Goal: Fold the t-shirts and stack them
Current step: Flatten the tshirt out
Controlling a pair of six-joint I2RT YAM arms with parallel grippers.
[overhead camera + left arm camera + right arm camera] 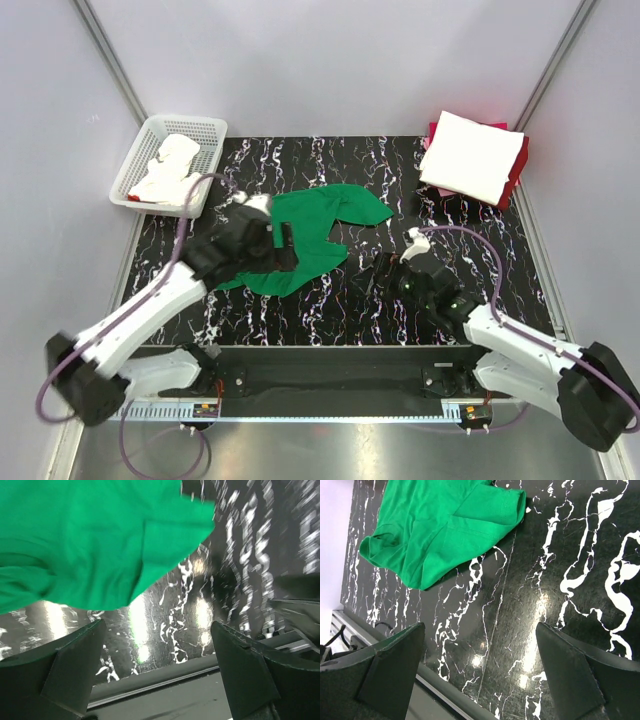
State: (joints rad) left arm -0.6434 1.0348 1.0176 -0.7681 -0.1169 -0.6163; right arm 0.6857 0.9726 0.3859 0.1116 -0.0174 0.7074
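**Spreading the green t-shirt flat before any fold**

Crumpled at mid-surface: green t-shirt [318,232], bunched and doubled over itself, one sleeve flung out to the right, its left part hidden beneath the left arm. Not yet flat, not yet folded.

Hovering over its left part: left gripper [285,240], jaws wide with nothing between them. In the left wrist view, only bare black marbled surface [330,300] under them, green cloth just beyond.

Waiting to the right of the shirt and apart from it: right gripper [385,272], jaws likewise wide and empty.

Finished, by the look of the far right corner: folded white t-shirt [470,155] lying on a red t-shirt [517,178].

At far left: white mesh basket [150,135] holding a white garment [170,165], likely another shirt to fold.

Best approach, probably:
- Pinch a single layer at two opposite corners of the hem, one per side, never a bunched handful.
- Lift only enough to shake the creases out, draw apart, lay down smooth.
- Free the sleeve from the body first.

Main risk: catching both layers and dragging the whole heap across the slick surface.
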